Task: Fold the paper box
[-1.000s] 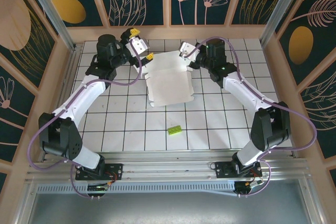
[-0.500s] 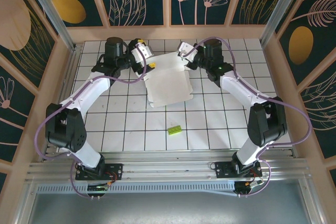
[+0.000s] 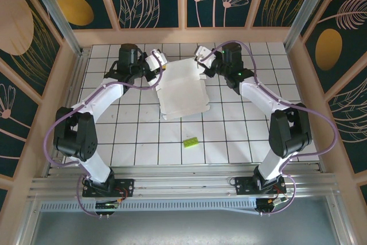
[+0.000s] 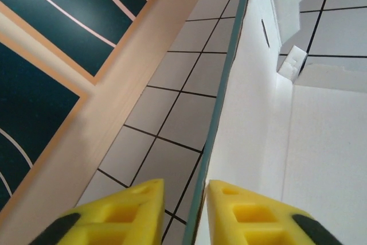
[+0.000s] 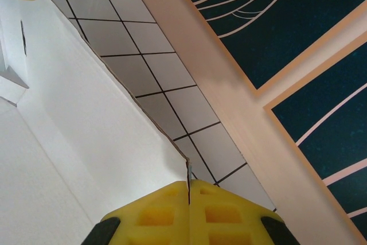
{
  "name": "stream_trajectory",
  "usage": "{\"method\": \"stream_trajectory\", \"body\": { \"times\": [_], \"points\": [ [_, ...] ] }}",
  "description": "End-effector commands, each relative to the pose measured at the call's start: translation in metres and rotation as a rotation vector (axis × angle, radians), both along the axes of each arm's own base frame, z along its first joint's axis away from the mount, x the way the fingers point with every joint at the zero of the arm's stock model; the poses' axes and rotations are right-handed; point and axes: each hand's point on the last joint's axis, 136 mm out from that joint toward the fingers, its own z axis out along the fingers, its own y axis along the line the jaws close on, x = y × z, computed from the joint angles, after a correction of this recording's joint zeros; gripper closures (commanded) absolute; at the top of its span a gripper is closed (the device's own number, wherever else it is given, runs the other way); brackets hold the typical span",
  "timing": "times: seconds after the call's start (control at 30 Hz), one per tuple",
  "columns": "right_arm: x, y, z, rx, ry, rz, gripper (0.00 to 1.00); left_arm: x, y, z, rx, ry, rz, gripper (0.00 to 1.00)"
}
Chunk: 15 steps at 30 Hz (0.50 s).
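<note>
The paper box lies as a pale sheet with tabs on the tiled table, its far edge lifted. My right gripper is at the sheet's far right corner. In the right wrist view it is shut on the edge of the white sheet. My left gripper is at the far left edge. In the left wrist view its jaws stand narrowly open astride the upright edge of the sheet. The teal side faces the left finger with a gap, and the right finger lies against the white side.
A small lime-green block lies on the tiles in front of the sheet. The wooden back wall runs close behind both grippers. Wooden side rails border the table on the left and right.
My left gripper moved right to the sheet's far left edge, and its jaws narrowed around that edge. The right gripper kept its pinch on the far right corner.
</note>
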Motion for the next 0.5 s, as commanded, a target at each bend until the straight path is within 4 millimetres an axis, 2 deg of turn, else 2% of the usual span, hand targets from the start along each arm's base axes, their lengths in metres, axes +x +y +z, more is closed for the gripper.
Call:
{"method": "stream_trajectory", "body": {
  "times": [0.0,0.03,0.07,0.1,0.13,0.2,0.27,0.33,0.4,0.47],
  "points": [
    [0.007,0.006,0.014,0.102,0.011,-0.007,1.0,-0.003,-0.008,-0.004,0.031,-0.011,-0.045,0.82],
    [0.008,0.006,0.017,0.141,0.029,-0.024,0.99,-0.003,-0.01,-0.005,0.049,-0.018,-0.046,0.83],
    [0.009,0.006,0.023,0.201,0.062,-0.049,0.92,-0.002,-0.01,-0.004,0.068,-0.031,-0.043,0.85],
    [0.01,0.006,0.028,0.263,0.106,-0.074,0.8,-0.001,-0.011,-0.004,0.086,-0.044,-0.038,0.86],
    [0.011,0.005,0.039,0.348,0.158,-0.108,0.67,0.003,-0.012,-0.019,0.116,-0.034,-0.034,0.87],
    [0.01,-0.003,0.058,0.544,0.299,-0.199,0.52,0.006,-0.012,-0.025,0.162,-0.052,-0.022,0.91],
    [0.005,-0.018,0.071,0.784,0.491,-0.286,0.5,0.008,-0.012,-0.032,0.203,-0.067,-0.013,0.94],
    [0.0,-0.034,0.071,1.017,0.705,-0.363,0.53,0.009,-0.014,-0.036,0.231,-0.08,-0.016,0.95],
    [-0.004,-0.049,0.055,1.245,0.909,-0.461,0.54,0.008,-0.017,-0.041,0.253,-0.085,-0.025,0.95],
    [-0.011,-0.058,0.028,1.449,1.121,-0.578,0.53,0.006,-0.021,-0.048,0.276,-0.092,-0.036,0.96]
  ]
}}
